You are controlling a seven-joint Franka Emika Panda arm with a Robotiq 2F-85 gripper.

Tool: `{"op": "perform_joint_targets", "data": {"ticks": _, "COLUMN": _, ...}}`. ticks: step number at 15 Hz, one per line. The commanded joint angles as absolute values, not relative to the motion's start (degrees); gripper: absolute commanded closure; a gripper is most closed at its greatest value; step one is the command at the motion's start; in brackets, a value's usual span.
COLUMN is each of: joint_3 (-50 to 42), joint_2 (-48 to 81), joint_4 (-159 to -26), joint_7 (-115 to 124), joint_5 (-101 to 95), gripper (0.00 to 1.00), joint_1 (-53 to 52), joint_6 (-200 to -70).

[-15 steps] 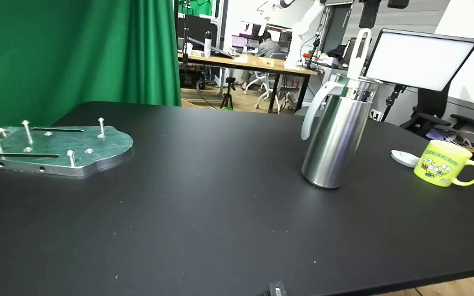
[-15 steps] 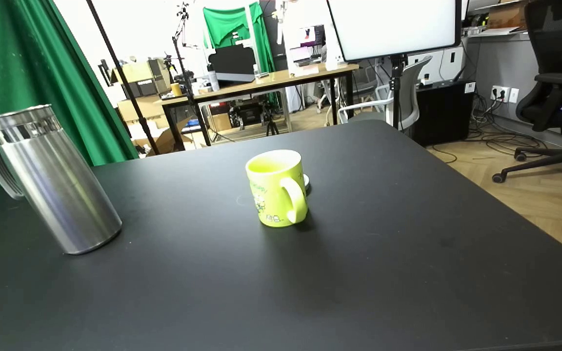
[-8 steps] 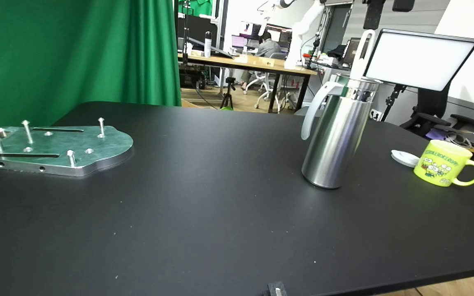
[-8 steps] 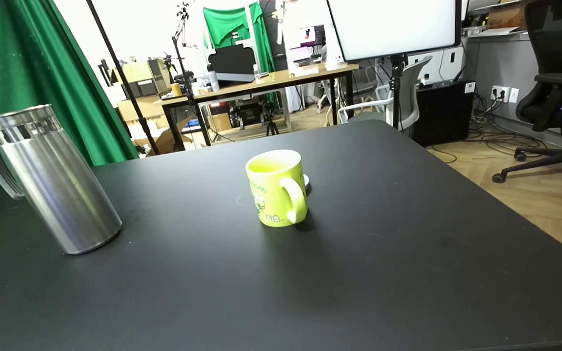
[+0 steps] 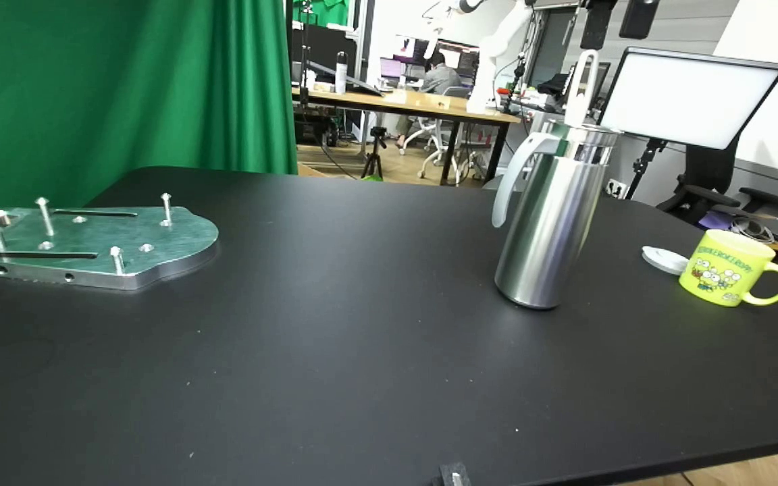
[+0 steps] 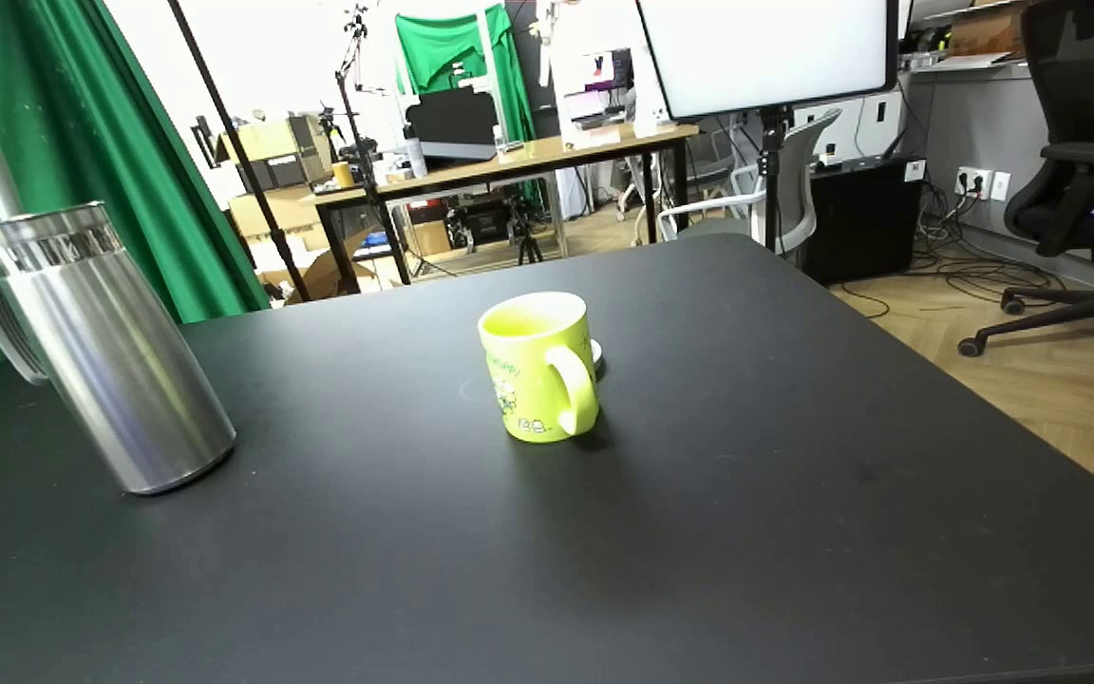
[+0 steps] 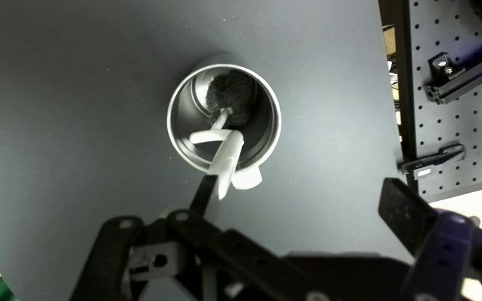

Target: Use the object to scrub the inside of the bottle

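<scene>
Black gripper (image 7: 306,204), jointed bar linkages (image 7: 247,252); round grey screws (image 7: 181,216), flat-faced fingers (image 7: 405,214)

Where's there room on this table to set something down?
Bare table lies between the metal plate and bottle, and more between bottle and mug. It's crowded beside the mug, where a disc lies, and above the bottle, where the brush and end effector are.

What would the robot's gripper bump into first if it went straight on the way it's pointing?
The gripper would probably first meet the white brush handle, which sticks up out of the bottle. One of the spread fingers looks right above its top, but I can't tell whether they touch.
</scene>
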State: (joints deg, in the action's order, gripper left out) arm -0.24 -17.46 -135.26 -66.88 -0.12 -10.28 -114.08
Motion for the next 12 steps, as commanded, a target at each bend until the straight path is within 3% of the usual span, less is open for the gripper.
{"op": "perform_joint_targets", "data": {"ticks": 1, "joint_3": -0.4, "joint_2": -17.7, "joint_4": -137.6, "joint_7": -68.0, "joint_5": 0.4, "gripper": 0.0, "joint_1": -9.5, "joint_6": -120.1}}
{"op": "perform_joint_targets", "data": {"ticks": 6, "joint_3": -0.6, "joint_2": -18.2, "joint_4": -138.4, "joint_7": -68.3, "joint_5": 1.0, "gripper": 0.0, "joint_1": -9.3, "joint_6": -122.2}}
{"op": "perform_joint_targets", "data": {"ticks": 12, "joint_3": -0.3, "joint_2": -21.0, "joint_4": -136.7, "joint_7": -66.7, "joint_5": 2.0, "gripper": 0.0, "joint_1": -9.5, "joint_6": -116.0}}
